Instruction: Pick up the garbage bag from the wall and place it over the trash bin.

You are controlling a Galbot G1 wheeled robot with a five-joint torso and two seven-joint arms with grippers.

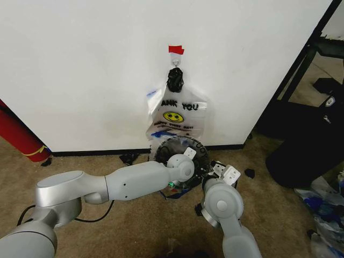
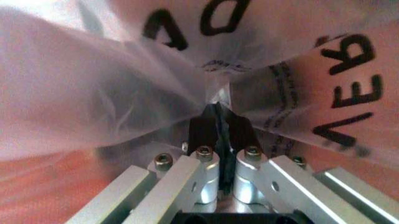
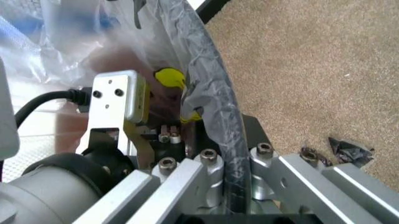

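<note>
The garbage bag (image 2: pixel 93 93), thin clear plastic with black lettering, is draped over the small black trash bin (image 1: pixel 161 156) at the foot of the white wall (image 1: pixel 80 64). My left gripper (image 2: pixel 218 109) reaches into the bin's mouth (image 1: pixel 192 173) and is shut on a fold of the bag. From the other side, my right gripper (image 3: pixel 234 140) straddles the bin rim (image 3: pixel 218 88), shut on the bag film (image 3: pixel 187 56) lying over it; it shows at the bin's right edge (image 1: pixel 212 171). A white "THANK YOU" bag (image 1: pixel 174 115) hangs from the hook (image 1: pixel 176 78) under red tape (image 1: pixel 176 50).
A red roll (image 1: pixel 19 134) leans at the far left. Black furniture and a dark bundle (image 1: pixel 301 145) fill the right side, with loose plastic bags (image 1: pixel 328 204) on the carpet. Black scraps (image 1: pixel 249 172) lie near the bin, and a cable (image 1: pixel 91 217) runs under my left arm.
</note>
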